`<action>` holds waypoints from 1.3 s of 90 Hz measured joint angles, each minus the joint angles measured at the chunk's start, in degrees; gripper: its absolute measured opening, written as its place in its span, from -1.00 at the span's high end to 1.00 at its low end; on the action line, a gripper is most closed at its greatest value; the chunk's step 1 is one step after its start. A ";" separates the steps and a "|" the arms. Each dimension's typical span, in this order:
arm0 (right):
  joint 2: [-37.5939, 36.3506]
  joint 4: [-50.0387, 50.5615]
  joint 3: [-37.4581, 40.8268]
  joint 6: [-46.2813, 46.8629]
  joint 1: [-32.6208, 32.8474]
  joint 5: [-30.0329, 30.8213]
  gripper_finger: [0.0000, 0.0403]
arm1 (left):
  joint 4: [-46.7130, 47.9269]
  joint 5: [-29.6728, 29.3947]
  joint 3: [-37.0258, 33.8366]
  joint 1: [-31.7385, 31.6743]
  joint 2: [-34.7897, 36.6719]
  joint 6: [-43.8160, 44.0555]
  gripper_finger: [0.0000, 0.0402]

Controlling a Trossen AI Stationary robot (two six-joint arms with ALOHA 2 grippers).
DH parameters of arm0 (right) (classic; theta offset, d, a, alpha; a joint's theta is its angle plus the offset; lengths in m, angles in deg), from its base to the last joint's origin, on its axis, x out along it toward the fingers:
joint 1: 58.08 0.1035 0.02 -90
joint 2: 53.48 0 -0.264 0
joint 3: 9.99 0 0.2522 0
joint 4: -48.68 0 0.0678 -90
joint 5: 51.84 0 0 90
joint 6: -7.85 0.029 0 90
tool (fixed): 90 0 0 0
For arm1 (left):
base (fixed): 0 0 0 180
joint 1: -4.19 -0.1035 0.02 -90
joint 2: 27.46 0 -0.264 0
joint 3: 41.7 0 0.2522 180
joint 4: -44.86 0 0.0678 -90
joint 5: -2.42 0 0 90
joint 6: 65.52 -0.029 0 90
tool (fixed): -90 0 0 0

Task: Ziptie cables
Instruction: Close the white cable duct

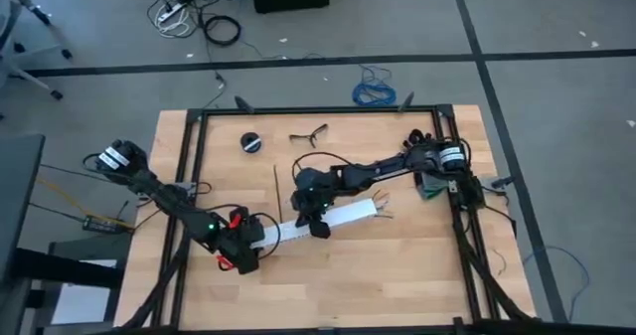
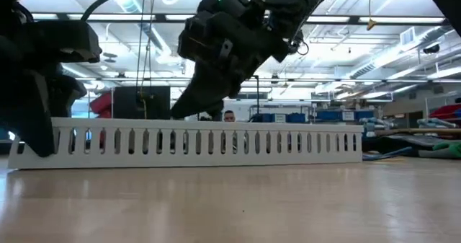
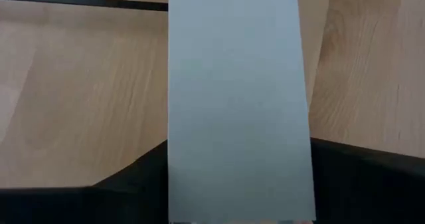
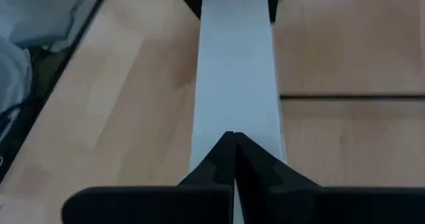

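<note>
So starting at the left, the left gripper (image 1: 260, 238) is down at the near-left end of the white slotted strip (image 1: 333, 219). In its wrist view the strip (image 3: 238, 104) runs straight out between the two dark fingers (image 3: 133, 181), one on each side of it, so they're spread about as wide as the strip itself. Whether they're actually squeezing it or just straddling it, I can't tell.

Moving along, the strip lies flat on the wooden table (image 1: 397, 275), angled a bit, and from the low view it's a long white channel (image 2: 187, 143) with a row of vertical slots along its side.

The right gripper (image 1: 320, 223) is around the middle of the strip, arm reaching in from the right side. Its wrist view shows the fingertips (image 4: 226, 159) pressed together into a point, no gap, sitting right on top of the white strip (image 4: 236, 71). I can't see anything pinched between them.

The cables (image 1: 382, 208) are past the right gripper's fingers, at the far right end of the strip: a few thin wire ends poking out and fanning onto the table. How far they run inside the strip I can't see.

Further back on the table, well away from both grippers, there's a small black round thing (image 1: 251, 142) and a thin dark stick (image 1: 275, 186).
</note>
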 joint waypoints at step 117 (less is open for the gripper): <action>4.49 -6.14 -0.07 1.06 0.14 1.09 1.00 | 0.15 0.22 -0.04 0.02 0.02 0.17 -0.17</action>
